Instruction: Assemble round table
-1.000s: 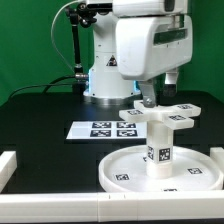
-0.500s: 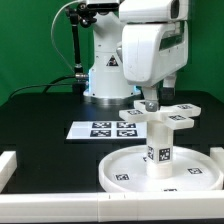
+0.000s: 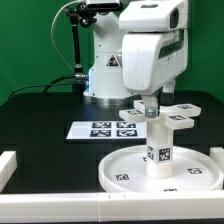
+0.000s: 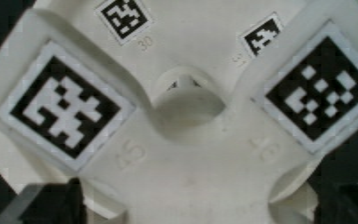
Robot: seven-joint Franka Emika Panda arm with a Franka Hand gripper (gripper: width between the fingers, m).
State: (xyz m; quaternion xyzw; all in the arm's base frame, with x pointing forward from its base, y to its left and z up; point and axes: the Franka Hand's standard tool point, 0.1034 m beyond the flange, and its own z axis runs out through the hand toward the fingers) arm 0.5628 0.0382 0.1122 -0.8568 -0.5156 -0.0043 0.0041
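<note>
While the gripper [image 3: 148,103] hung spread wide over the cross base [image 3: 172,116], the exterior view showed one disc [image 3: 125,172] at five o'clock on the desk [image 3: 40,105], one leg [image 3: 159,150] upright in it, one base on top. The wrist view showed two tags [image 4: 60,100] on that base [image 4: 185,110]. Fixing it on seemed the step; it likely needed a pinch and twist next.

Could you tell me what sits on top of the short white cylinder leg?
The white plastic cross-shaped base, tags facing up; its joint with the cylinder leg is hidden beneath it.
</note>
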